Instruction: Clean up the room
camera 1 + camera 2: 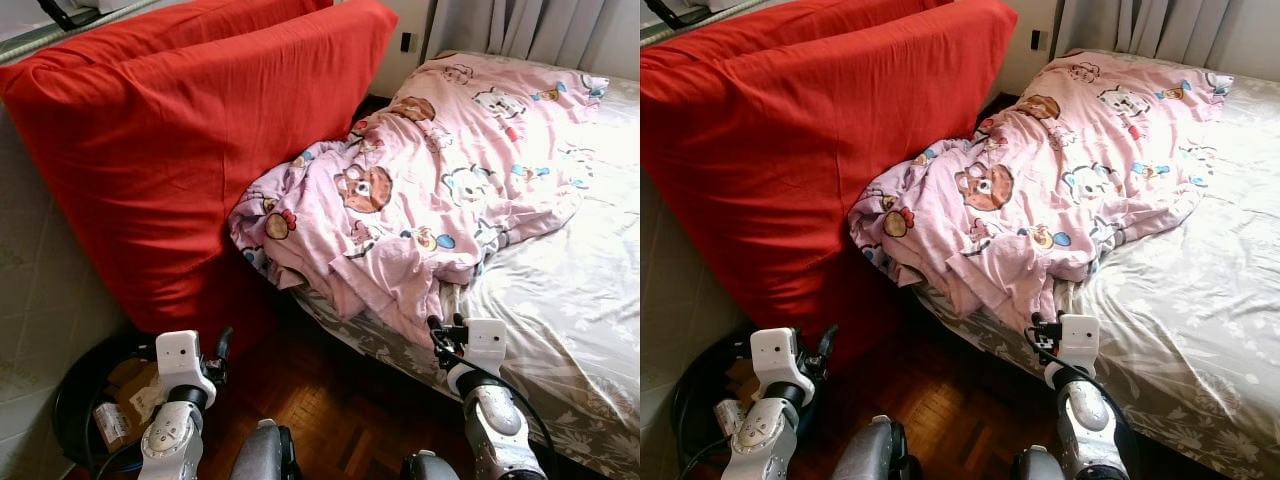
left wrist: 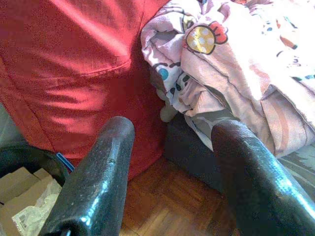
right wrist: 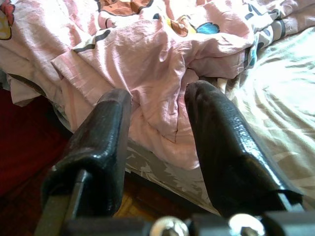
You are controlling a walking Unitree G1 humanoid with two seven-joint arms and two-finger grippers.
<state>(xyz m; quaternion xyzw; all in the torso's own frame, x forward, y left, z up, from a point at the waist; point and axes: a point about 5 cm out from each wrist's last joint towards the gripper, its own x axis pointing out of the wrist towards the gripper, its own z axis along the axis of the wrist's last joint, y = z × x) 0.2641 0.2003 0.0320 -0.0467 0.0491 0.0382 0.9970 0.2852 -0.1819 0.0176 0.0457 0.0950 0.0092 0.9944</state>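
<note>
The right gripper (image 3: 157, 123), fingers spread and empty, hovers just short of the pink blanket (image 1: 440, 180) crumpled on the bed (image 1: 570, 310). The left gripper (image 2: 170, 162), also spread, hangs beside the bed. A shallow pinch could slip off a loose fold.

Silver arms, white boxy wrist blocks, black cabling; left gripper (image 2: 170, 142) and right gripper (image 3: 157, 105) have glossy black fingers.
</note>
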